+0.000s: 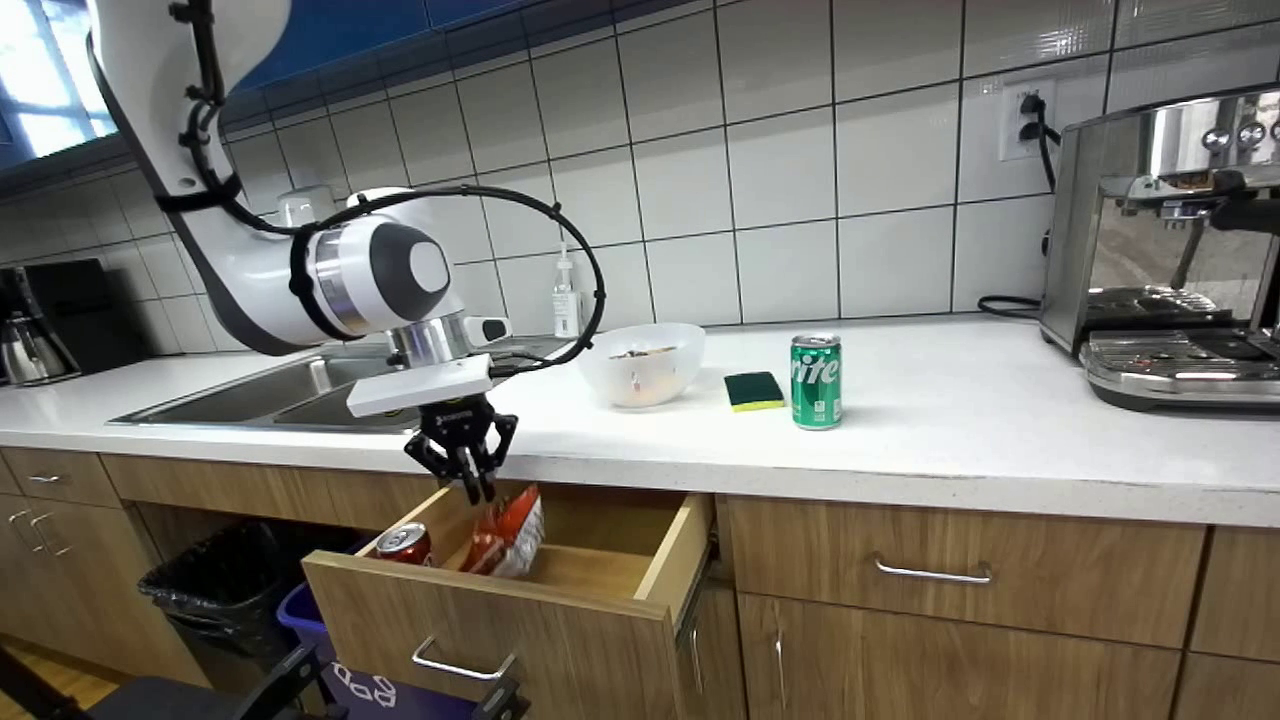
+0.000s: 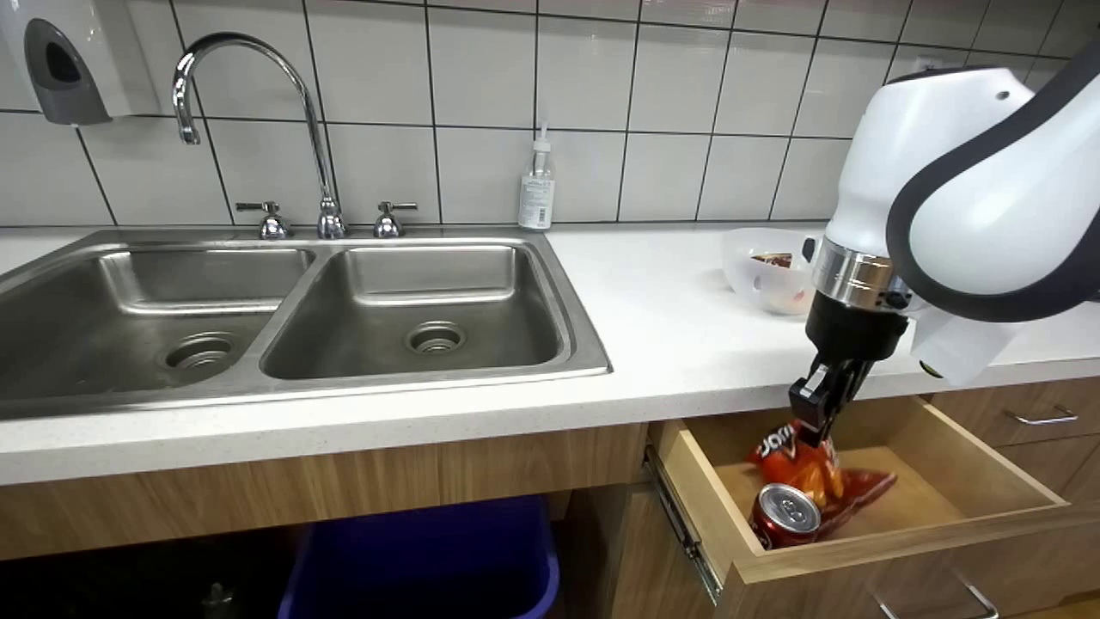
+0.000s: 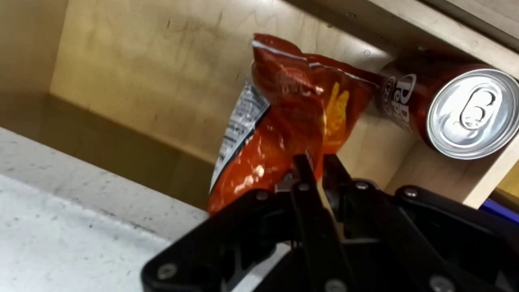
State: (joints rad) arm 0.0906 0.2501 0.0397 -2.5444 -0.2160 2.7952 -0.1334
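Observation:
My gripper (image 1: 478,490) points down into the open wooden drawer (image 1: 500,587), just below the counter edge. In the wrist view its black fingers (image 3: 318,162) are close together, with a fold of the red-orange snack bag (image 3: 275,134) between the tips. The bag also shows in both exterior views (image 1: 515,540) (image 2: 799,468), tilted up under the fingertips (image 2: 816,430), its lower part inside the drawer. The bag's end behind the fingers is hidden in the wrist view. A dark red Dr Pepper can (image 3: 472,113) stands in the drawer corner beside the bag.
On the white counter are a translucent bowl (image 1: 640,370), a sponge (image 1: 755,391), a green Sprite can (image 1: 816,382) and an espresso machine (image 1: 1180,250). The steel sink (image 2: 434,335) and a soap bottle (image 2: 537,189) lie alongside. A blue bin (image 2: 430,559) stands below.

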